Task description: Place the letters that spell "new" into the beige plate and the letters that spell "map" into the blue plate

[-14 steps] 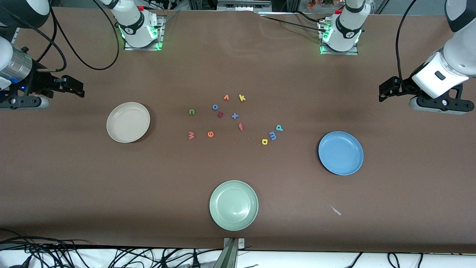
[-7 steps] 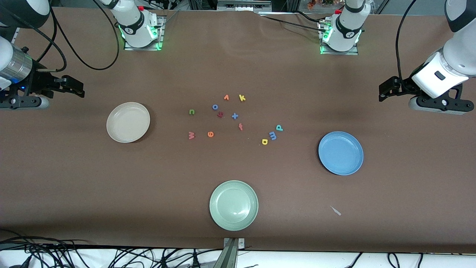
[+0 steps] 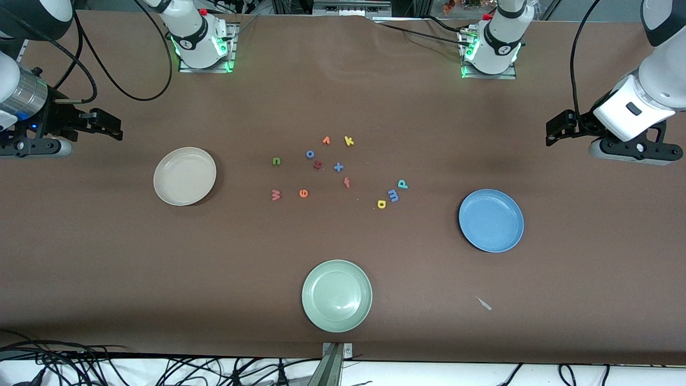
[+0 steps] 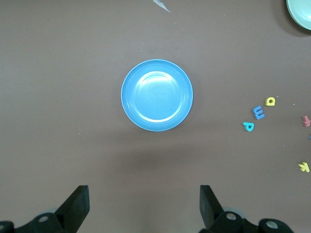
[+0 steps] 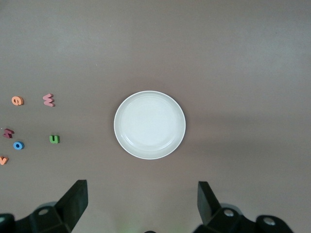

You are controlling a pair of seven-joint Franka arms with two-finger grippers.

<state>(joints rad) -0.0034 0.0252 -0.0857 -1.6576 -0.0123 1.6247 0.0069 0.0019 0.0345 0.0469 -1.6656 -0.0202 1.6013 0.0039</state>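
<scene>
The beige plate [image 3: 184, 176] [image 5: 149, 124] lies empty toward the right arm's end. The blue plate [image 3: 491, 220] [image 4: 156, 95] lies empty toward the left arm's end. Between them on the table sit the green n [image 3: 276, 161] [image 5: 54, 139], orange e [image 3: 303, 193] [image 5: 17, 101] and pinkish w [image 3: 276, 195] [image 5: 48, 99]. Closer to the blue plate are the blue m [image 3: 393, 196] [image 4: 259, 112], yellow a [image 3: 381, 203] [image 4: 270, 101] and teal p [image 3: 402, 184] [image 4: 248, 126]. My right gripper [image 3: 113, 128] [image 5: 142, 201] hangs open and empty over bare table beside the beige plate. My left gripper [image 3: 552, 133] [image 4: 144, 204] hangs open and empty beside the blue plate.
A pale green plate [image 3: 336, 295] sits near the front edge. Other letters lie among the task's: a blue o [image 3: 310, 154], a yellow k [image 3: 349, 141], a blue x [image 3: 338, 167], a red f [image 3: 347, 183]. A small white scrap [image 3: 485, 304] lies nearer the camera than the blue plate.
</scene>
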